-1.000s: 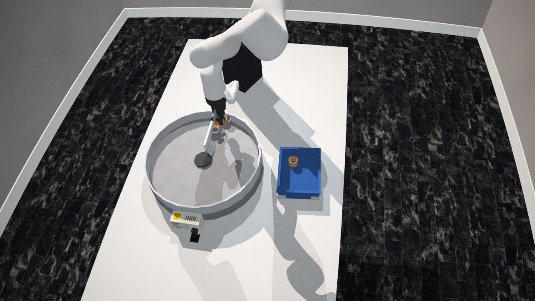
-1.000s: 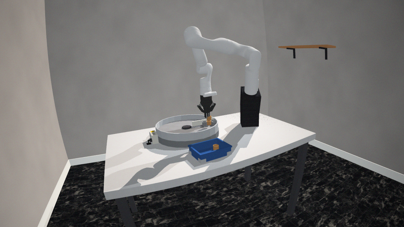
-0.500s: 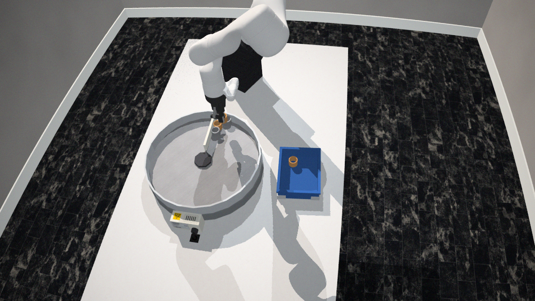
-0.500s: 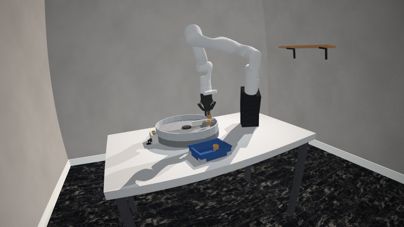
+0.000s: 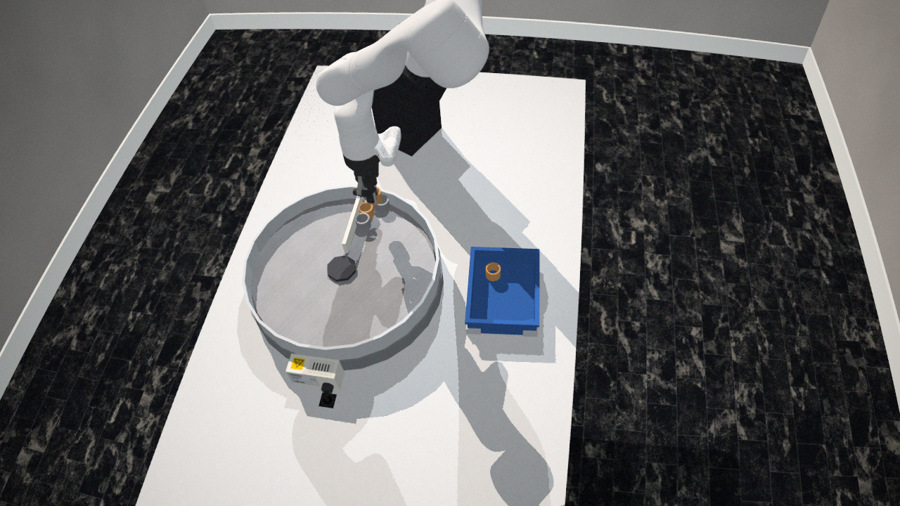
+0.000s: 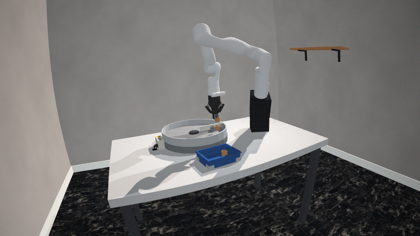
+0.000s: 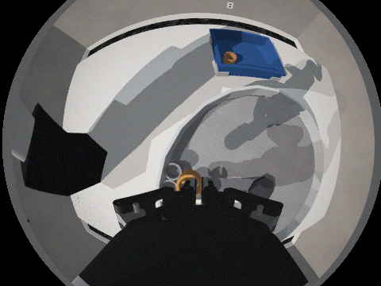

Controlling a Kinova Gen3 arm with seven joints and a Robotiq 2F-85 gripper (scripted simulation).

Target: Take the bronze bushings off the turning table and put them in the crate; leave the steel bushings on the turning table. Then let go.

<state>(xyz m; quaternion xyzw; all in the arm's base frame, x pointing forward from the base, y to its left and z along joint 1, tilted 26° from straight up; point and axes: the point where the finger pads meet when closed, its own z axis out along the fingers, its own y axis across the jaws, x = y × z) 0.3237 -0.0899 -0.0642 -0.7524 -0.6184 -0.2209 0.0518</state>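
Observation:
My gripper [image 5: 365, 196] [image 6: 216, 115] [image 7: 198, 183] is shut on a bronze bushing [image 5: 366, 209] [image 6: 217, 119] [image 7: 189, 183] and holds it a little above the back edge of the turning table [image 5: 352, 352] [image 6: 193, 140] [image 7: 212, 127]. A second bronze bushing [image 5: 379, 197] [image 6: 217, 127] stands on the table just below, half hidden by the fingers in the top view. Two steel bushings [image 5: 363, 220] [image 5: 384, 203] [image 6: 212, 128] [image 7: 174, 168] stand beside it. The blue crate [image 5: 503, 324] [image 6: 205, 157] [image 7: 265, 60] lies right of the table and holds one bronze bushing [image 5: 493, 269] [image 6: 224, 152] [image 7: 228, 56].
A white bar [image 5: 349, 223] runs from the dark hub [image 5: 342, 268] to the table's rim. A control box [image 5: 311, 371] sticks out at the front of the turning table. The arm's black base [image 6: 260, 114] stands behind.

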